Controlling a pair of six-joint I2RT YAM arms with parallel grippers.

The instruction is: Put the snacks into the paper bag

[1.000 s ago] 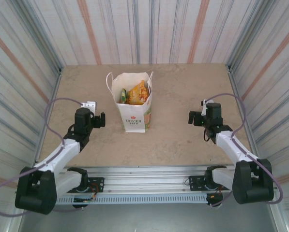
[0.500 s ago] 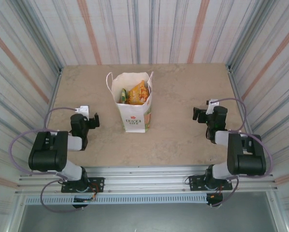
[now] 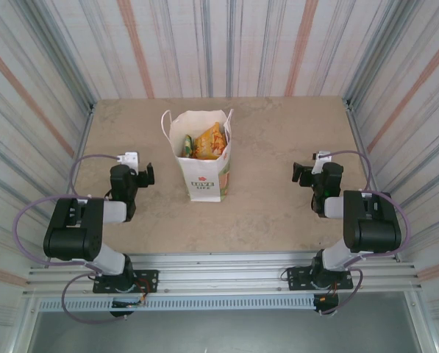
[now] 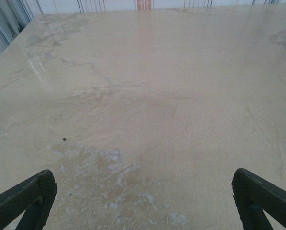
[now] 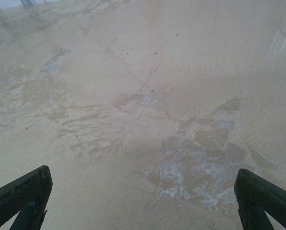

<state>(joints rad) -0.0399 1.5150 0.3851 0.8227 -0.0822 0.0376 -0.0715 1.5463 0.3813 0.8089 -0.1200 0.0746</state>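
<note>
The white paper bag [image 3: 201, 163] stands upright at the middle of the table, a green-and-red logo on its front. Orange, yellow and green snacks [image 3: 206, 142] stick up inside its open top. My left gripper [image 3: 148, 174] is open, low over the table, well to the left of the bag. In the left wrist view the left gripper [image 4: 145, 201] has only bare table between its wide-apart fingertips [image 4: 35, 189]. My right gripper [image 3: 298, 172] is open to the right of the bag, and in the right wrist view the right gripper [image 5: 143, 201] is likewise empty.
The beige stone-look table [image 3: 270, 140] is walled in by striped panels on three sides. Both arms are folded back over their bases at the near edge, with a metal rail [image 3: 219, 268] in front. Worn pale patches [image 5: 200, 167] mark the tabletop.
Both arms have swung their elbows forward toward the table, now raised over the near edge. The grippers stayed open and shifted only slightly. The bag and snacks have not moved.
</note>
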